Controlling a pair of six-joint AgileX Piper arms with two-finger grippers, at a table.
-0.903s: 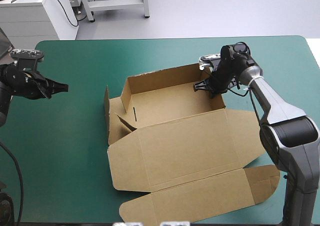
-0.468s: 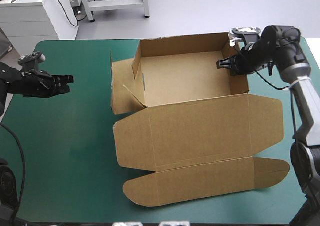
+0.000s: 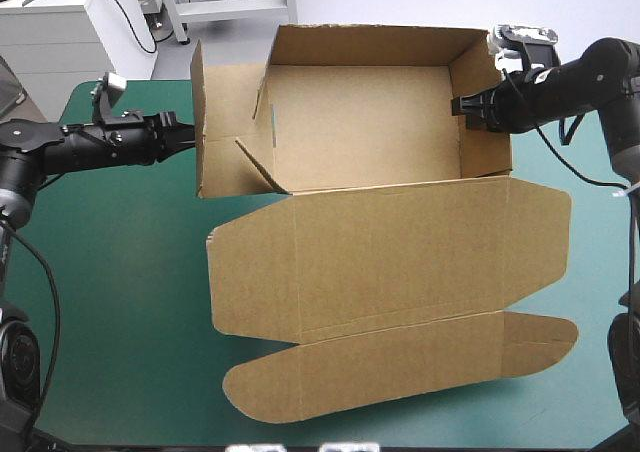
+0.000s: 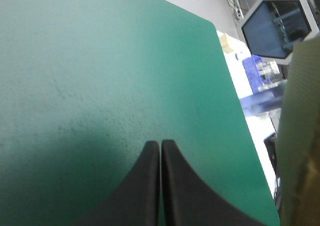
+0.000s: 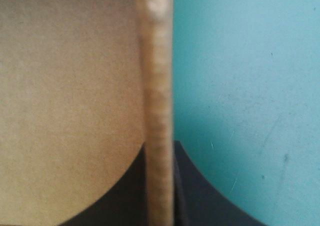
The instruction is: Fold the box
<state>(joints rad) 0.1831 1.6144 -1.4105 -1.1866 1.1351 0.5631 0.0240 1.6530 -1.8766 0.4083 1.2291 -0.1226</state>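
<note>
The brown box (image 3: 360, 122) stands as an open tray with its walls raised, tilted up at the table's far side. Its lid (image 3: 390, 252) lies spread flat toward the front and ends in a rounded flap (image 3: 400, 372). My right gripper (image 3: 466, 106) is shut on the tray's right wall. In the right wrist view the wall's edge (image 5: 157, 86) runs between the fingers of that gripper (image 5: 159, 148). My left gripper (image 3: 188, 134) is shut and points at the loose left side flap (image 3: 225, 142), just short of it. The left wrist view shows the gripper (image 4: 160, 145) holding nothing, with the board's edge (image 4: 300, 136) ahead and to one side.
The teal-green cover (image 3: 110, 292) shows to the left of the box and in a strip along the right edge. The rounded flap reaches close to the table's front edge. The tray's far wall stands over the table's far edge.
The right gripper has risen and drawn the tray's right wall up and toward the far edge, tilting the box. The left gripper has moved right, up to the box's left flap.
</note>
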